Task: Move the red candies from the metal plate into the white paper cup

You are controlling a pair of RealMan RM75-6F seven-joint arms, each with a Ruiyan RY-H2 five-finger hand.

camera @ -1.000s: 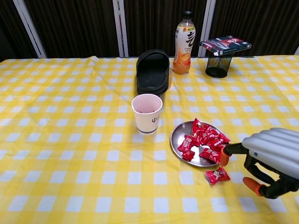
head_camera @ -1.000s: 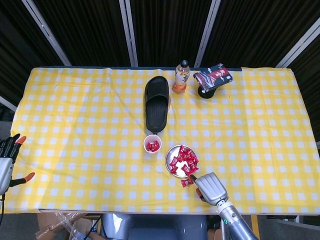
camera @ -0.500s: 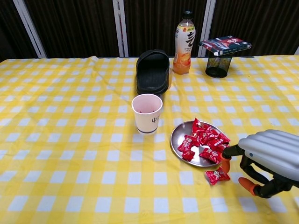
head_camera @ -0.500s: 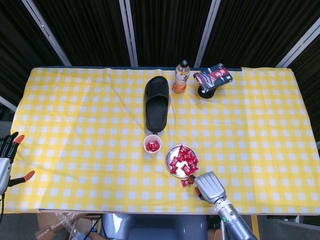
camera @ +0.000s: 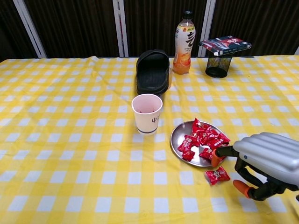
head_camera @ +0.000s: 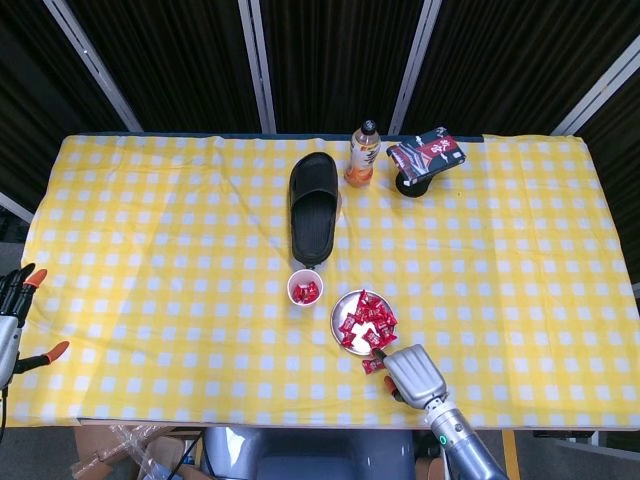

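Note:
A round metal plate (camera: 180, 134) (head_camera: 343, 306) near the table's front holds several red candies (camera: 205, 138) (head_camera: 366, 318). One loose red candy (camera: 217, 175) (head_camera: 370, 365) lies on the cloth just off the plate's near right rim. The white paper cup (camera: 147, 113) (head_camera: 305, 288) stands left of the plate with red candy inside. My right hand (camera: 263, 162) (head_camera: 411, 370) is low, just right of the loose candy, fingers apart, an orange fingertip at the plate's rim; it holds nothing. My left hand (head_camera: 14, 320) hangs open off the table's left edge.
A black slipper (camera: 153, 71) lies behind the cup. An orange drink bottle (camera: 183, 43) and a black mesh holder (camera: 218, 65) topped by a red-and-black packet (camera: 225, 45) stand at the back. Yellow checked cloth covers the table.
My right hand has crept left toward the plate, its orange fingertip now over the plate's right rim above the loose candy. The left hand barely shifted.

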